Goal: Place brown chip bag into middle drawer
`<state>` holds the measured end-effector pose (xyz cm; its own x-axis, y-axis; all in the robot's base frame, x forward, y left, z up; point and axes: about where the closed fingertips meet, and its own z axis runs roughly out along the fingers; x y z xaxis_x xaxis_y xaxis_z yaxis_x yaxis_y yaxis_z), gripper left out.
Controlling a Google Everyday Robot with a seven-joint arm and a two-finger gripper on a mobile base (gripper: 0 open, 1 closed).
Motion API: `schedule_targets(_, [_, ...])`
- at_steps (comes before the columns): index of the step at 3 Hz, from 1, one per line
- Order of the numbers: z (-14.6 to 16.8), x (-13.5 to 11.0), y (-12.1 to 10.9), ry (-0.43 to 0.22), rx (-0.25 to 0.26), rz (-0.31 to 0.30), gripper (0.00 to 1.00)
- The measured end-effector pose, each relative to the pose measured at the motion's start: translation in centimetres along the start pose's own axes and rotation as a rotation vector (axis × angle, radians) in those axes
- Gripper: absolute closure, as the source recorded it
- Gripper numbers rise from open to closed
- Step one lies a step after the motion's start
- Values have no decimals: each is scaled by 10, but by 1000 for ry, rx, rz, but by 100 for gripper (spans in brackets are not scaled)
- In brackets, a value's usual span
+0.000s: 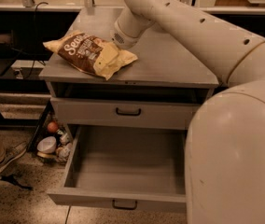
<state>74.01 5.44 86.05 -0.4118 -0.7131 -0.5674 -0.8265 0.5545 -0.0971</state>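
The brown chip bag point(83, 52) lies on the left part of the grey cabinet top point(170, 62), dark brown with white script and pale yellow ends. My gripper point(111, 48) is at the end of the white arm, down at the bag's right yellow end and against it; the wrist hides its tip. The middle drawer point(123, 171) is pulled out wide and holds nothing, its black handle point(123, 203) facing front.
The closed drawer front point(128, 112) of the tier above sits under the cabinet top. Cans and a small bowl point(53, 141) lie on the floor left of the cabinet. A person's shoe point(4, 157) is at the far left. My white body point(235, 162) fills the right foreground.
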Motion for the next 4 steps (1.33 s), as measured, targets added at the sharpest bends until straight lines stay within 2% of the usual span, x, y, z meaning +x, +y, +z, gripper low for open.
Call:
schedule_targets(1, [16,-7,8,21,-35,3,0])
schedule_targets(2, [22,-13,17,37,-54,-9,15])
schedule_targets(4, [3,-13,34,-12,-45,4,62])
